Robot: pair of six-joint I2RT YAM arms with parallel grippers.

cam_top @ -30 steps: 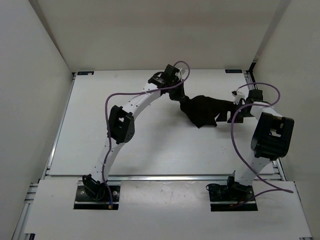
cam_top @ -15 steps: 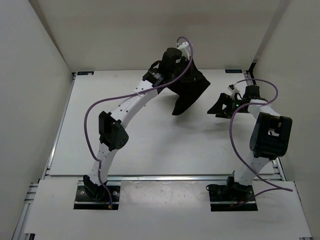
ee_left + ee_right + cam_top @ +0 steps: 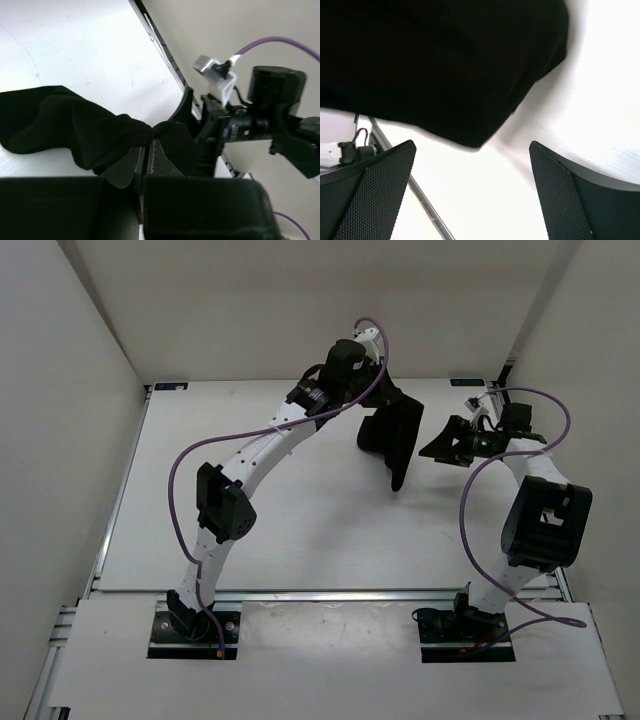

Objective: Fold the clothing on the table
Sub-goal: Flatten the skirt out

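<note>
Viewing from above: both arm bases point(image 3: 195, 618) stand at 6 o'clock on the table point(image 3: 250, 530), with white tabletop between them and the work. Toward 1 o'clock of the table's middle, the left gripper point(image 3: 145, 152) is closed tight, pinching a bunched fold of the clothing point(image 3: 393, 435). The clothing hangs from it as a narrow black drape, its lower tip pointing to 6 o'clock. At 3 o'clock of the drape, near but apart, the right gripper point(image 3: 442, 445) stands spread wide, holding nothing, its jaws facing the cloth.
</note>
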